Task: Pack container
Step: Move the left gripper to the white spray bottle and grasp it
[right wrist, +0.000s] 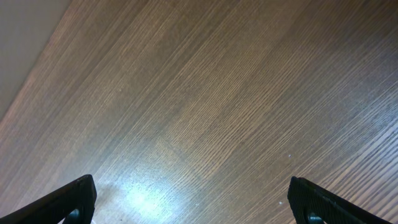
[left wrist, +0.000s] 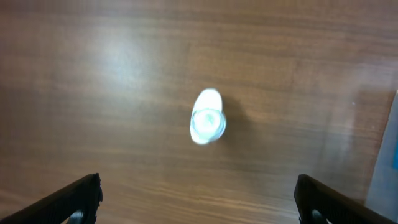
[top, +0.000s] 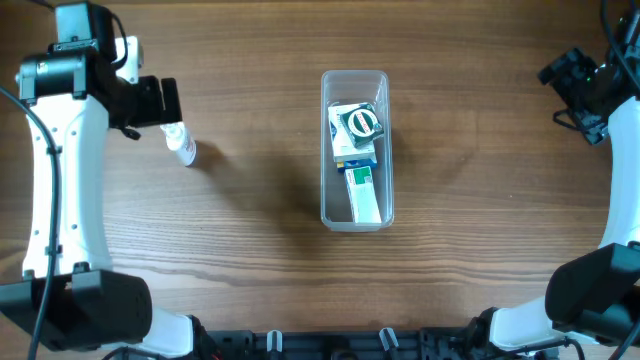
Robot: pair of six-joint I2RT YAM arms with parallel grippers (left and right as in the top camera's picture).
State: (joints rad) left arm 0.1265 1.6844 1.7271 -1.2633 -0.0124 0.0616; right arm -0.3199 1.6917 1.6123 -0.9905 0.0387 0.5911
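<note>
container: surface centre, boxes inside | handling: likely light, stiff, slick; pinch a long rim | left end effector: wide apart, empty, over spray bottle | right end effector: wide apart, empty, far right

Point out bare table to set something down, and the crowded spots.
Bare wood: between the spray bottle and the container, and from the container to the right arm. Crowded: inside the container, mostly filled by boxes, and around the bottle under the left gripper.

Left arm and right arm hover, jaws spread wide.
</note>
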